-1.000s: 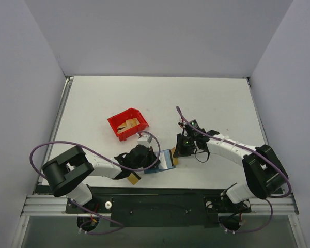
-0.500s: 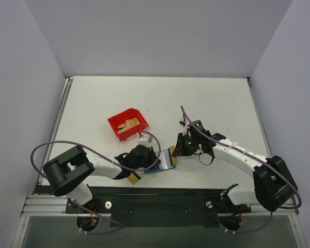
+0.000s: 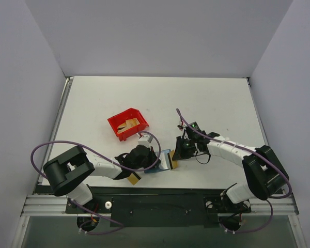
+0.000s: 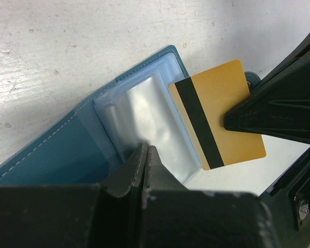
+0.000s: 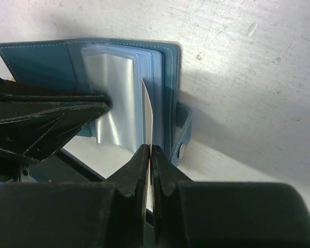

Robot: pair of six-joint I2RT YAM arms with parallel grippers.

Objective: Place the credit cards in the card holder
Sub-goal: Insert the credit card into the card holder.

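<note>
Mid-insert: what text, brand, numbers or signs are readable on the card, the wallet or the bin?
No readable text anywhere.
credit card: plain gold face with a dark stripe, no digits or name showing.
card holder: plain teal, no logo visible.
red bin and the cards in it: too small in the top view to read any print.
</note>
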